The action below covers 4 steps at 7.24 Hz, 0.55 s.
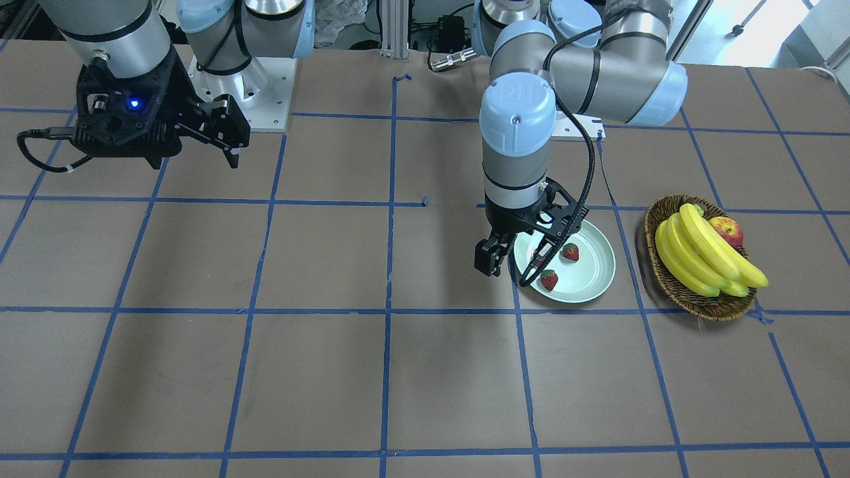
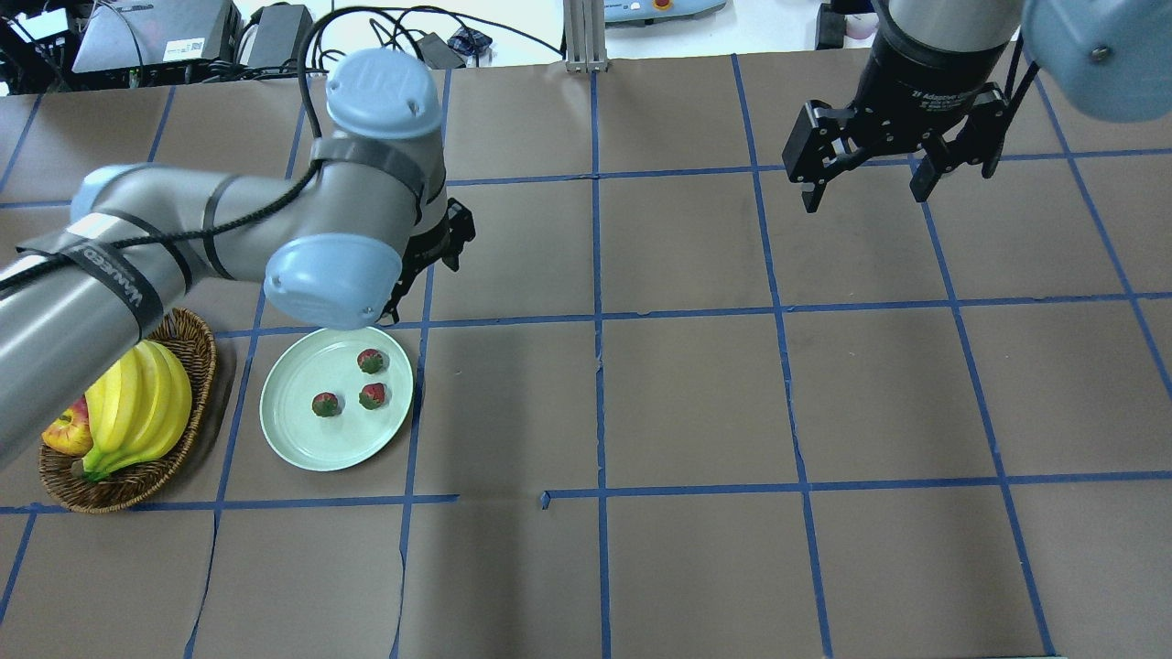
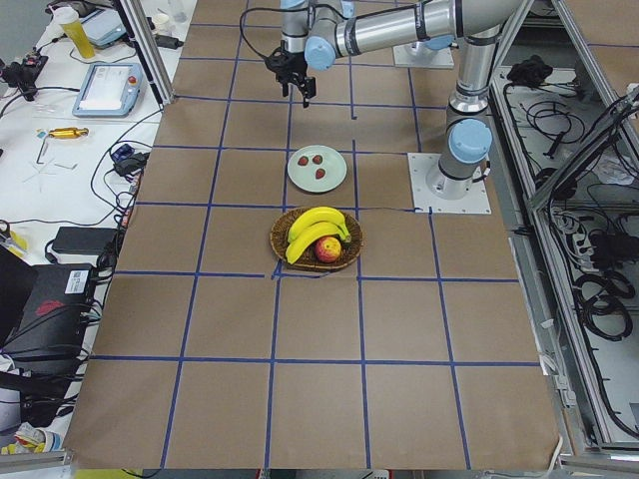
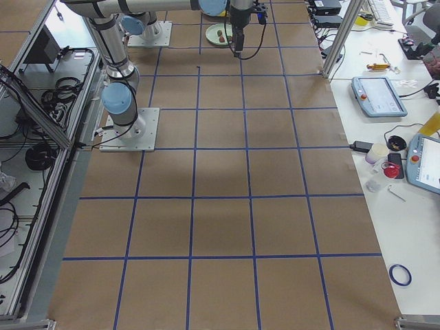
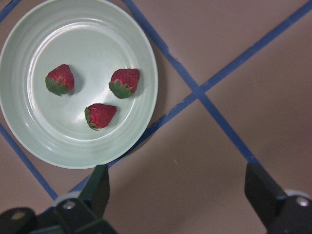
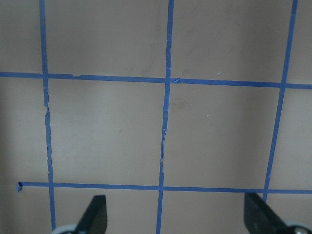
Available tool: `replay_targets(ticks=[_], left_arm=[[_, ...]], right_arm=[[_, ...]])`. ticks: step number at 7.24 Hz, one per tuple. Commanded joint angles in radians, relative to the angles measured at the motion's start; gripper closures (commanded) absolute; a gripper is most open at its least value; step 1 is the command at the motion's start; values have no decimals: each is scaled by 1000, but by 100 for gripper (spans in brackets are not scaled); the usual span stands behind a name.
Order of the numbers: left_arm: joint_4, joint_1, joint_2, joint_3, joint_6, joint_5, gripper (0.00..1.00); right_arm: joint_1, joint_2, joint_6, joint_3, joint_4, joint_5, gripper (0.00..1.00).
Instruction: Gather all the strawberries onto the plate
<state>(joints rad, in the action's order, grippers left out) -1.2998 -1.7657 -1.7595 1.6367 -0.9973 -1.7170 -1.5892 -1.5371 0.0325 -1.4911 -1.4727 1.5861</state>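
All three small red strawberries with green leafy tops, one (image 5: 59, 79), a second (image 5: 125, 82) and a third (image 5: 101, 115), lie inside the round, glossy, pale mint-green plate (image 5: 73, 156), apart from one another and none on the rim. The plate sits on the brown paper-covered table marked with a blue tape grid (image 2: 687, 394), just beside a brown woven wicker basket (image 2: 128, 490) holding a bunch of yellow bananas (image 2: 137, 407) and a red-yellow apple (image 2: 66, 435).

From my remote station I read the left gripper (image 5: 178, 190) as empty. Its two fingers are spread wide, and it hangs above the table just off the plate's edge. The right gripper (image 2: 865, 188) is likewise spread and carries nothing. It hovers well apart from the plate, over bare grid squares.

By my count the collecting is done, since I see no strawberry loose on the table in any view. I judge the step in hand to be clearing the left arm away. To do it well, I would lift straight up before any sideways travel and keep the fingers spread, so that nothing clips the raised rim or nudges the fruit. The wrist's black cable (image 1: 584, 179) loops low in front of the plate in the front-facing view. I cannot tell whether it touches the plate, so I would watch it on the way up.
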Motion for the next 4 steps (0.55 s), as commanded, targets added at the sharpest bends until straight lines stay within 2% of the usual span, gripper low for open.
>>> replay_targets(ticks=[1, 2, 4], left_arm=[[-146, 44, 66, -95, 262, 51, 0], [-151, 116, 104, -95, 510, 50, 0], [-278, 242, 172, -95, 934, 56, 0]], right_arm=[[0, 0, 1, 0, 3, 0, 0], [0, 0, 3, -1, 3, 0, 0], [0, 0, 3, 0, -1, 0, 0]])
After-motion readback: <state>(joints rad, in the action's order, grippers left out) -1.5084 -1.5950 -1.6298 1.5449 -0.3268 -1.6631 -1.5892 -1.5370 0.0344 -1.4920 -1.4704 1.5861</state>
